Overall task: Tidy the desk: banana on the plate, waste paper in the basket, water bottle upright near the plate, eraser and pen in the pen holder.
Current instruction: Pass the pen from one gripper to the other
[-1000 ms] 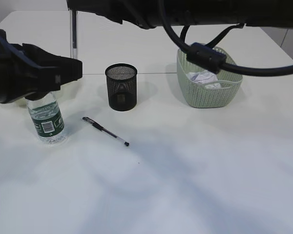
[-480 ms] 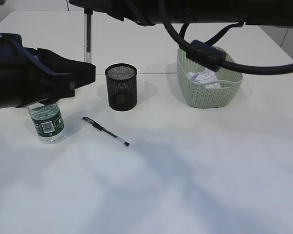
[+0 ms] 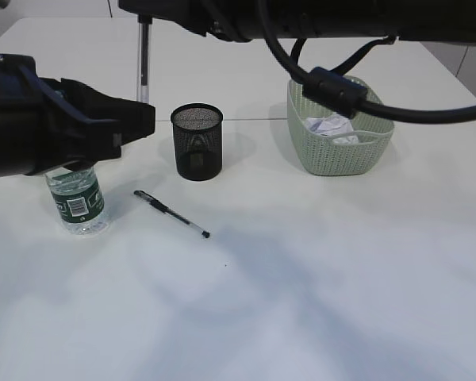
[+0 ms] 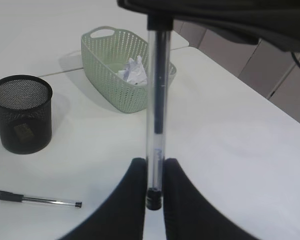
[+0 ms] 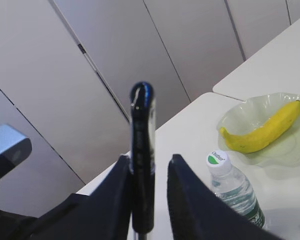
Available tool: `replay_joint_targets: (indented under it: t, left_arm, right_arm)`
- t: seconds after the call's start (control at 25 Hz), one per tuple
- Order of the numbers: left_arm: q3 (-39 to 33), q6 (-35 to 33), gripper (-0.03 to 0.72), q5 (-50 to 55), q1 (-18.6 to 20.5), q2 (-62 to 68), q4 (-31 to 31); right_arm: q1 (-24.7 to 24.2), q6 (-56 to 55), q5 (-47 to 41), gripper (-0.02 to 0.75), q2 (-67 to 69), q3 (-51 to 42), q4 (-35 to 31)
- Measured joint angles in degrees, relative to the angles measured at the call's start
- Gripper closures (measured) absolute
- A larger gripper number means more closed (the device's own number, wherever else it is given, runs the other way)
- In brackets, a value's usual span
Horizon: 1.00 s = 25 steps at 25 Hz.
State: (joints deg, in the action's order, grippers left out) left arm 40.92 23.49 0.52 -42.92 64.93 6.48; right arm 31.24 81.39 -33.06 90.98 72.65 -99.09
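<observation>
Left pincer (image 4: 155, 163) is closed narrowly on the lower end of a clear pen (image 4: 156, 100), both fingers pressed against the barrel, so the pen stands upright above the tabletop (image 3: 301, 286). In the exterior view this pen rises just left of the pen holder (image 3: 197, 143), well above its rim.

At the pen's upper end, the right pincer (image 5: 149, 160) reaches across from above. Its jaws stand on either side of the dark cap; one finger looks to be against the pen, while a slim gap shows beside the other, so it is not clamped.

The pen holder stands upright near the middle of the tabletop, and a small pale block, probably the eraser (image 4: 23, 132), shows through the mesh at its bottom. A second pen (image 3: 171, 213) lies flat on the tabletop in front of the holder, apart from it.

The water bottle (image 3: 78, 202) stands upright at the left, partly behind the left arm. The right wrist view shows it near the plate (image 5: 250, 102), with the banana (image 5: 262, 132) lying in the plate.

The basket (image 3: 341, 151) sits to the right of the holder with crumpled waste paper (image 3: 333, 127) inside.
</observation>
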Motion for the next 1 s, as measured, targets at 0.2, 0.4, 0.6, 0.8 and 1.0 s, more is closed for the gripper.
replay_joint_targets:
  t: [0.2, 0.4, 0.6, 0.8, 1.0]
  left_arm:
    - [0.00, 0.00, 0.648, 0.00, 0.00, 0.05, 0.00]
    - [0.00, 0.00, 0.648, 0.00, 0.00, 0.05, 0.00]
    - [-0.09, 0.00, 0.644, -0.52, 0.00, 0.05, 0.00]
    - [-0.22, 0.00, 0.556, -1.74, 0.00, 0.05, 0.27]
    - [-0.22, 0.00, 0.294, -2.62, 0.00, 0.05, 1.44]
  right_arm:
    - [0.00, 0.22, -0.29, 0.660, 0.00, 0.00, 0.00]
    - [0.00, 0.89, -0.43, 0.681, 0.00, 0.00, 0.00]
    - [0.00, 1.35, -0.43, 0.681, 0.00, 0.00, -0.12]
    - [0.00, 1.57, -0.46, 0.682, 0.00, 0.00, -0.11]
    - [0.00, 1.78, -0.46, 0.682, 0.00, 0.00, -0.03]
